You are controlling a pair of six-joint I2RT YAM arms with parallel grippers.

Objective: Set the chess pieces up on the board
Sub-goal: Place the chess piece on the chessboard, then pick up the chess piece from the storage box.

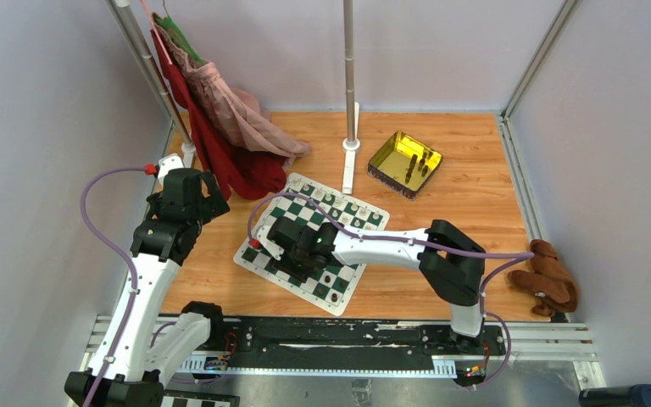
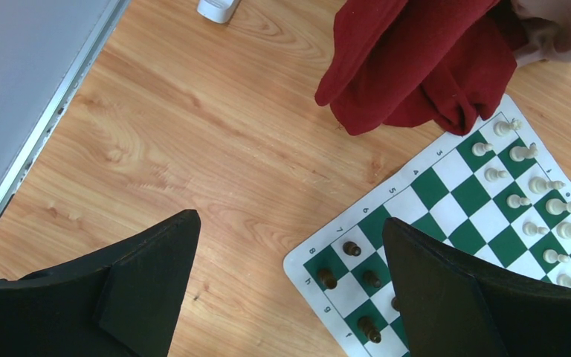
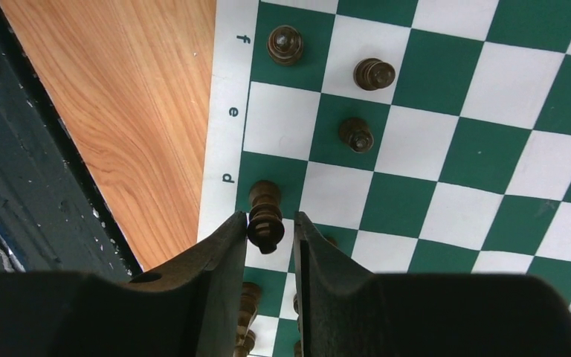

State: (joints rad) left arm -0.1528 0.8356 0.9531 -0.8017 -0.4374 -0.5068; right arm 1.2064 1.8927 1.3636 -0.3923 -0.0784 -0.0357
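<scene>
The green and white board [image 1: 340,292] lies on the wooden table, its white border showing in the left wrist view [image 2: 306,255]. My right gripper [image 3: 270,217] hangs over the board's near left edge [image 1: 295,253]. Its jaws stand narrowly apart around the head of a dark queen-like piece [image 3: 265,216] standing on the d square; the left finger touches it and a thin gap shows on the right. Other dark pieces [image 3: 356,134] stand nearby. Cream pieces [image 2: 519,201] line the far rows. My left gripper [image 2: 290,223] is open and empty, held high left of the board [image 1: 188,193].
A yellow transparent tray [image 1: 387,151] holding a few dark pieces sits at the back right. A red cloth [image 1: 239,165] hangs from a rack and touches the board's far corner. A metal pole base [image 1: 351,144] stands behind the board. A brown plush toy [image 1: 548,280] lies at the right.
</scene>
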